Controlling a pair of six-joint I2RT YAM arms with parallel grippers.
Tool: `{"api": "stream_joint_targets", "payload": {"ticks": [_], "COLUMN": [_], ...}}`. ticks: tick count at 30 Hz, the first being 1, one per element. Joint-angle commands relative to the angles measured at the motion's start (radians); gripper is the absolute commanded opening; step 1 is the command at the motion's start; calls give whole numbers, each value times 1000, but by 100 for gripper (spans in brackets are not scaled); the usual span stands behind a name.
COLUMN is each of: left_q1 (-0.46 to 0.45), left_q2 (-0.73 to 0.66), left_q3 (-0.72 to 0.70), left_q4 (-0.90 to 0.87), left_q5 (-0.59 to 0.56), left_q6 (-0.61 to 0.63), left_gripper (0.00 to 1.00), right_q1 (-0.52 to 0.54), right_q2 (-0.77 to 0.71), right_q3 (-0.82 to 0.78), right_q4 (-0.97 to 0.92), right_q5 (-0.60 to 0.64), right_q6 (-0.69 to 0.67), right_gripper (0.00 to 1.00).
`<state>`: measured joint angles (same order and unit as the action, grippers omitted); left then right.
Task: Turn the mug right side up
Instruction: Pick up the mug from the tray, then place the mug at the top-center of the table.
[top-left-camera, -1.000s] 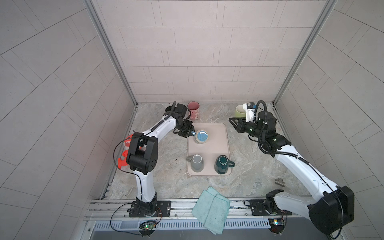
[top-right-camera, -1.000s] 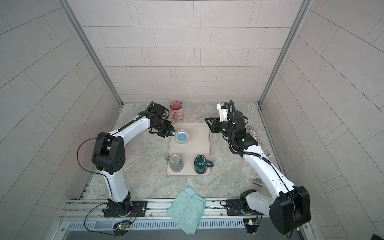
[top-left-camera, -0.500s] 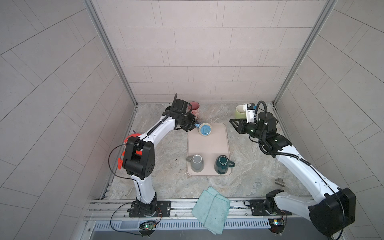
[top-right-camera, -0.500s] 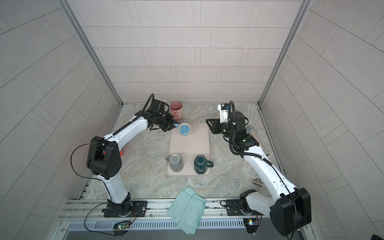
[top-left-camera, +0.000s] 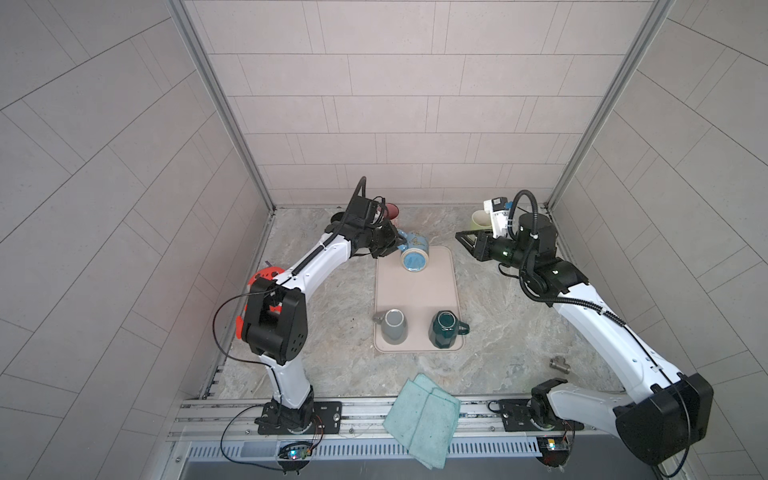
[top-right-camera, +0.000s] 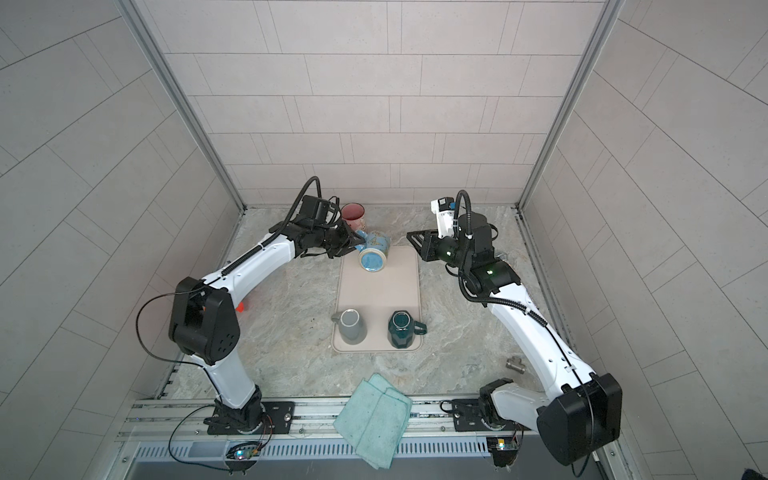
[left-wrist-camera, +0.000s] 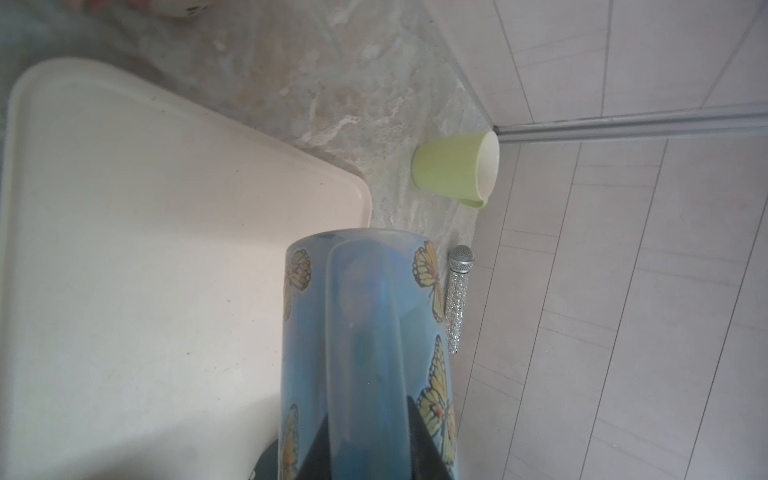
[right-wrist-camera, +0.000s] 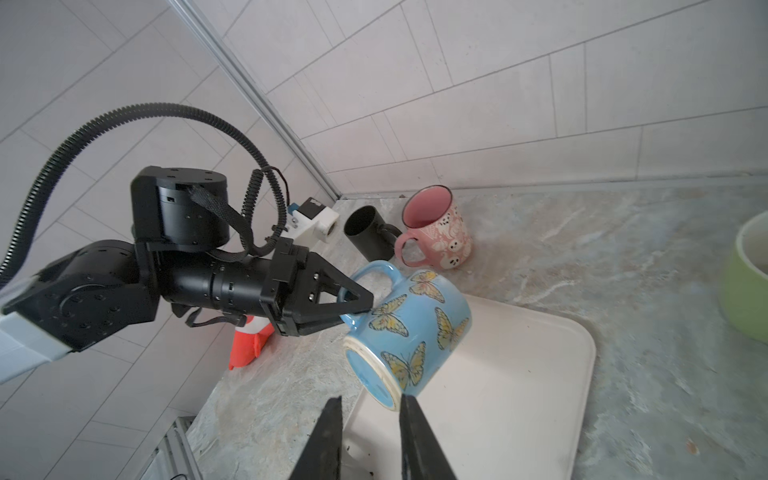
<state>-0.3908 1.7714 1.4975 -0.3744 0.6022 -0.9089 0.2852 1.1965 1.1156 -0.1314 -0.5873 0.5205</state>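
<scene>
Marbled tabletop (top-left-camera: 324, 291), one tray (top-left-camera: 415, 299) with two mugs (top-left-camera: 394, 328) (top-left-camera: 444, 330), left gripper (top-left-camera: 399, 243) tight on one butterfly mug (top-left-camera: 414, 253), right gripper (right-wrist-camera: 370, 409) ajar, empty.

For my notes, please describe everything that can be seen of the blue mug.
The mug looks glossy blue ceramic with yellow butterflies and a pale foot ring. It hangs on its side over the far end of the tray, base toward the robot. Only the left gripper seems to touch it, shut on its handle.

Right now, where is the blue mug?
In both top views the blue mug tilts over the tray's far end, handle in the left gripper, near the pink mug.
</scene>
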Motion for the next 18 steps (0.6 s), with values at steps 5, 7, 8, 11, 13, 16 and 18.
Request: {"api": "stream_joint_targets", "payload": {"ticks": [5, 7, 8, 11, 13, 16, 18], "left_q1": [-79, -97, -99, -100, -103, -118, -131], "left_q2": [-182, -233, -255, -290, -308, -331, -339], "left_q3": [-18, -91, -129, -185, -218, -261, -274], "left_q4": [279, 388, 449, 532, 579, 639, 653], "left_q5": [-89, -133, -142, -164, -178, -218, -267], "left_q6": [454, 516, 524, 576, 593, 627, 650], "left_gripper": [0, 0, 0, 0, 0, 0, 0], "right_q1": [-3, -4, -6, -8, -9, -10, -11], "right_q2": [96, 121, 131, 161, 187, 229, 252], "right_q3": [128, 151, 164, 200, 217, 203, 184], "right_q4": [9, 42, 54, 93, 133, 283, 387], "right_q5": [-207, -236, -240, -263, -287, -328, -347], "right_q6": [125, 170, 192, 246, 303, 457, 559], "right_gripper": [27, 27, 27, 31, 31, 33, 33]}}
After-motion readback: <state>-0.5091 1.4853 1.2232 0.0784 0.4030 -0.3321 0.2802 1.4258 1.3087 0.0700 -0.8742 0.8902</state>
